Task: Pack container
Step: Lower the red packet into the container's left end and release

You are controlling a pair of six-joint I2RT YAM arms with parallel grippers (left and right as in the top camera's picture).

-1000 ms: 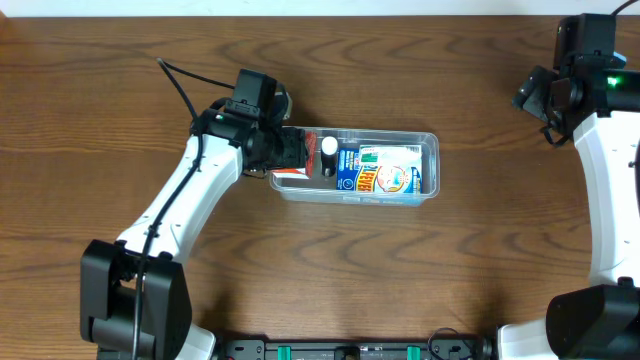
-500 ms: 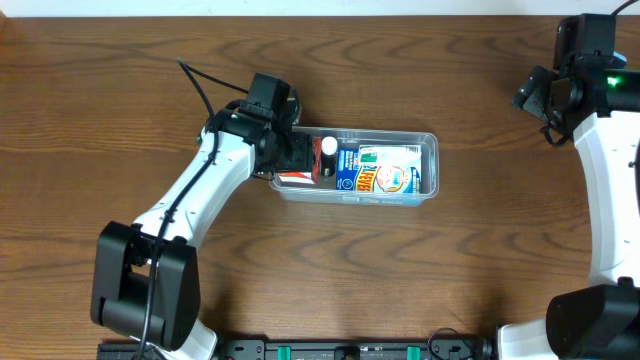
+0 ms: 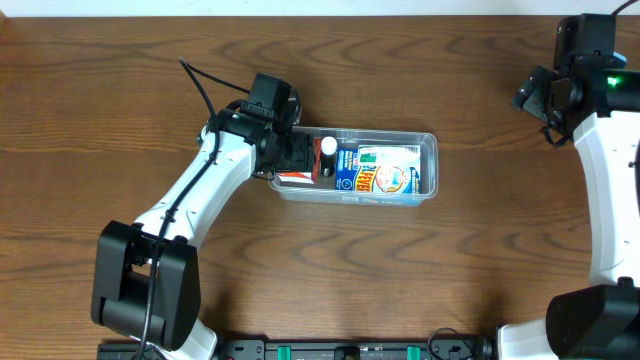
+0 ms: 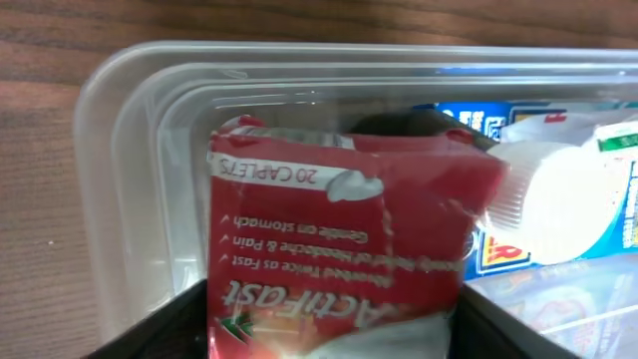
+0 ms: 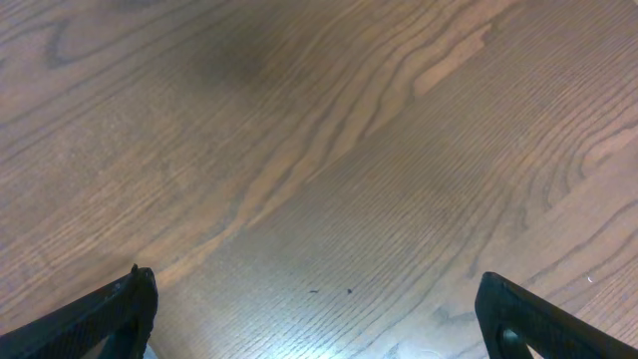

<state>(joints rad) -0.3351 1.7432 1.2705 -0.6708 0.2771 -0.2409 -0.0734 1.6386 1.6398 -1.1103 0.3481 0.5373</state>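
In the overhead view, the container [image 3: 430, 142] sits at mid-frame on the table [image 3: 120, 60], long side running left to right. Your left gripper [image 3: 300, 160] reaches over its left end, with a red box [image 3: 293, 179] under it inside that end. Further right in the tub lie a white cap [image 3: 328, 145], a blue pack [image 3: 375, 180] and a white-and-green pack [image 3: 392, 153], so it looks nearly full. Your right gripper [image 3: 532, 95] is parked at the upper right edge, well apart from the tub, and this view does not show how its fingers stand. No loose packs show on the wood. In the left wrist view, the red box [image 4: 339, 249] fills the middle, its top edge crumpled, inside the container's [image 4: 110, 100] rounded corner. The fingers [image 4: 169, 329] flank it from both lower corners of the frame, and the left gripper [image 4: 334, 344] is opening to let go of the box. The white cap [image 4: 558, 204] touches the box at right, with the blue pack [image 4: 498, 254] below it. In the right wrist view, only bare table [image 5: 319, 120] shows, and the right gripper [image 5: 314, 309] has its fingers [image 5: 120, 304] spread wide at the two lower corners, holding nothing. By my reading the packing is almost done: you have only to finish letting go of this box and lift clear
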